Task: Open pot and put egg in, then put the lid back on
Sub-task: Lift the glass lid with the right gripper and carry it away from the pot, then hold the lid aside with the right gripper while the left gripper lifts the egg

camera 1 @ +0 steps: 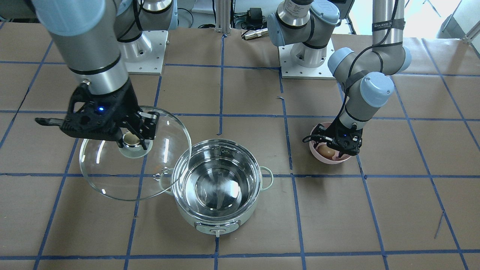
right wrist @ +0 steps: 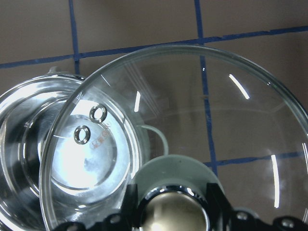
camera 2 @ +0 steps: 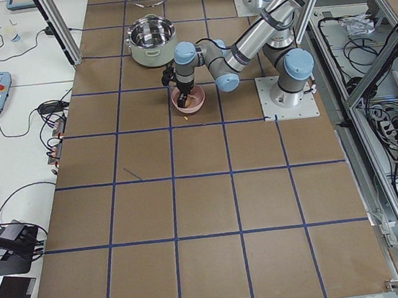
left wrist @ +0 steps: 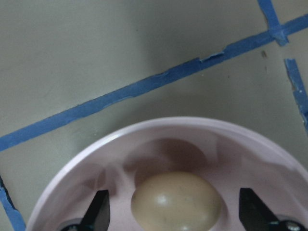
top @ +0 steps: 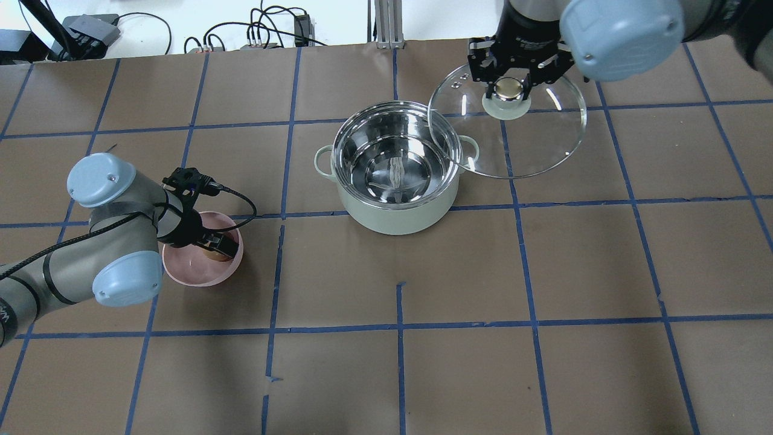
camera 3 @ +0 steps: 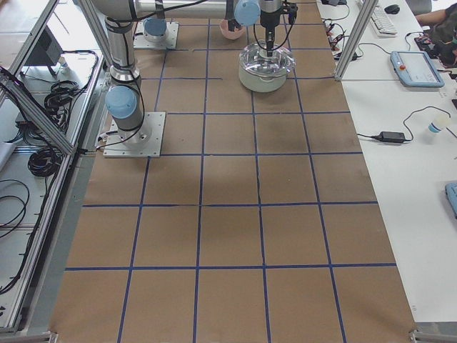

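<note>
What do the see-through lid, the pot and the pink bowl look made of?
Lid: likely clear glass; see-through, with bright glints. Pot: mirror-shiny steel inside, matte pale-green shell, perhaps plastic. Bowl: smooth pink, plastic or ceramic; unclear.

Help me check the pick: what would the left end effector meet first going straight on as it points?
The left end effector would probably meet the egg, lying in the pink bowl between its open jaws; depth is unclear.

Pot (top: 395, 220) open, empty; lid (top: 531, 139) raised beside it; egg (left wrist: 175, 202) in pink bowl (top: 188, 267).
</note>
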Available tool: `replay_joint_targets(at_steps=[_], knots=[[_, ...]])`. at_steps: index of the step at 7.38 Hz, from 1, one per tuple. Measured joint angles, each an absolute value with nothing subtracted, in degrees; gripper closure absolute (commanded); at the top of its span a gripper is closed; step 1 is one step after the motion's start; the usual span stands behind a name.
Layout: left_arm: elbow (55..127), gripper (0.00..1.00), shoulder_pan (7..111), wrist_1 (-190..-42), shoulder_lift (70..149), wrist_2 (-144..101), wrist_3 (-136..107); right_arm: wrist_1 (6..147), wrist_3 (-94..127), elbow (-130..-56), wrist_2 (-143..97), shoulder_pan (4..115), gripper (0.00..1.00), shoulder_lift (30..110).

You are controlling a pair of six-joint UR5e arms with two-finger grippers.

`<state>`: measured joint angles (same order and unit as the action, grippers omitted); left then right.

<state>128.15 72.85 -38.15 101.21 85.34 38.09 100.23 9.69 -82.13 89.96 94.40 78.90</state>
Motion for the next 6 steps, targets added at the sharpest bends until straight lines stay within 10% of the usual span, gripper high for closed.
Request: replay_joint_targets(at_steps=[4,6], knots=[[128.1,0.13,72.9,-38.0,102.0,85.3,38.1,94.2,-1.0,-82.3,84.9,85.1,0.59,82.3],[128.1,0.44,72.9,-38.0,102.2,85.3,38.0,93.6,-2.3,-82.3,83.6,83.8,0.59,82.6]])
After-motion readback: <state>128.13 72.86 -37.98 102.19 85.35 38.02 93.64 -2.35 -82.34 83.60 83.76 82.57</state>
